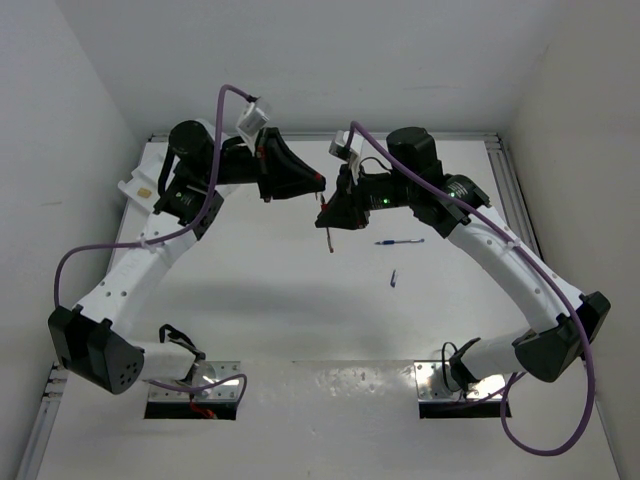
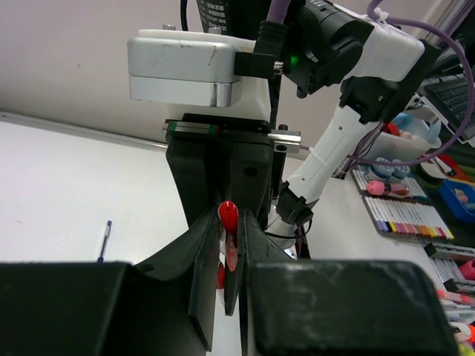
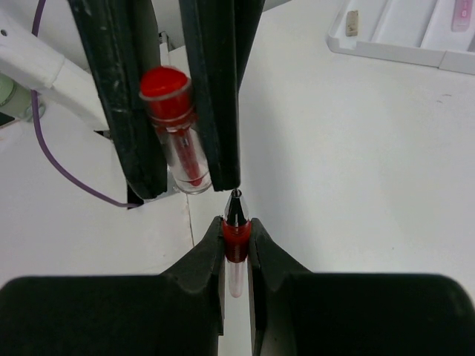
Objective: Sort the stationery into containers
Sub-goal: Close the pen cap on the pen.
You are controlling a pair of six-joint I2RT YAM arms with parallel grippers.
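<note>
**Pen tip meets cap**

The right end effector is pinched shut on the red pen, up in the air, tip pointing away. The cap hangs just left of that tip, nearly in line, squeezed in the left end effector. On the surface lie one blue pen and one tiny piece. One tray sits well apart.

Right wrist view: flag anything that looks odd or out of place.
The red pen is in two pieces: the right claw grips the tipped half, and the left claw pinches the clear red-topped half just beyond the tip, unjoined. Nothing else stands out.
</note>
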